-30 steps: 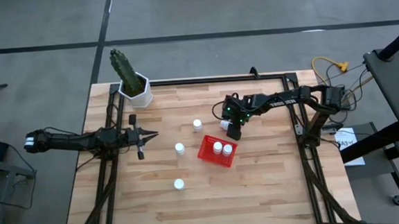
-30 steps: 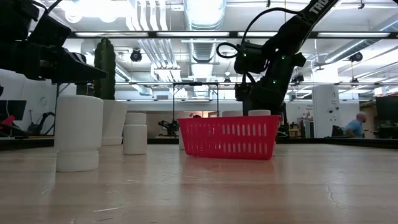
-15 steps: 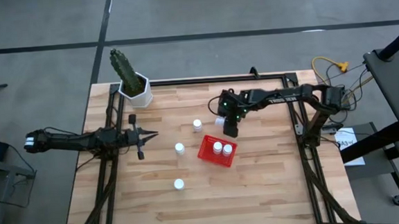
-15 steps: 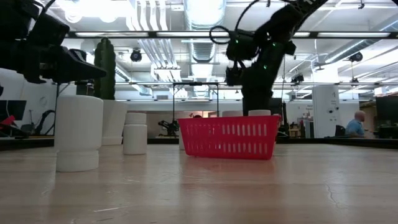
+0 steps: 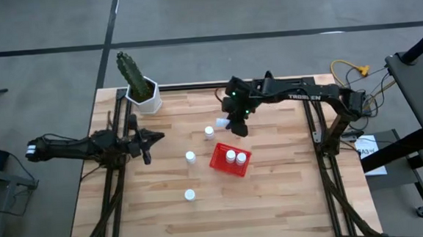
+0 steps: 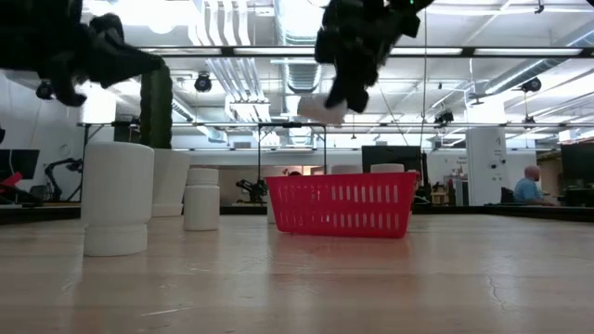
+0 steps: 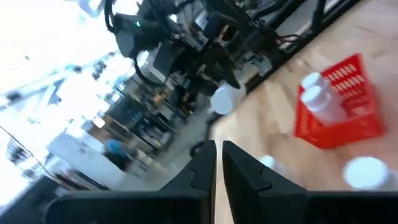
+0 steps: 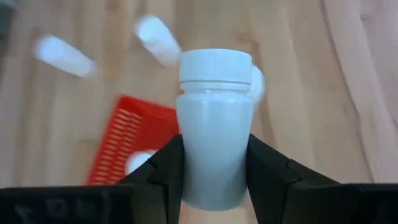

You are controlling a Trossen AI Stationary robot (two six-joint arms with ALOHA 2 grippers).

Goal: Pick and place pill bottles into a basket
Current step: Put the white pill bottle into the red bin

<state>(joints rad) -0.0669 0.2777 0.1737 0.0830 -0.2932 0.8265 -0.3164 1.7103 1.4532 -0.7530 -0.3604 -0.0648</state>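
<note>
Lifted since a second ago, a bottle (image 8: 214, 124) now rides clamped in the right end effector (image 5: 235, 124), raised off the desk (image 5: 290, 194) just beyond the basket (image 5: 220, 164), which holds two bottles. Carrying is the step in hand; next comes lowering over the basket and releasing. Left end effector (image 5: 156, 137) rises shut, well apart

The basket (image 5: 230, 160) sits near the middle of the surface (image 5: 275, 203) with two pill bottles (image 5: 236, 157) inside. Three more bottles (image 5: 189, 157) stand on the surface at its 8, 9 and 11 o'clock. The cactus pot (image 5: 145, 94) stands at the 11 o'clock corner. The right pincer (image 5: 230, 125) holds a bottle (image 8: 214, 130) above the surface, at the basket's 12 o'clock.
</note>
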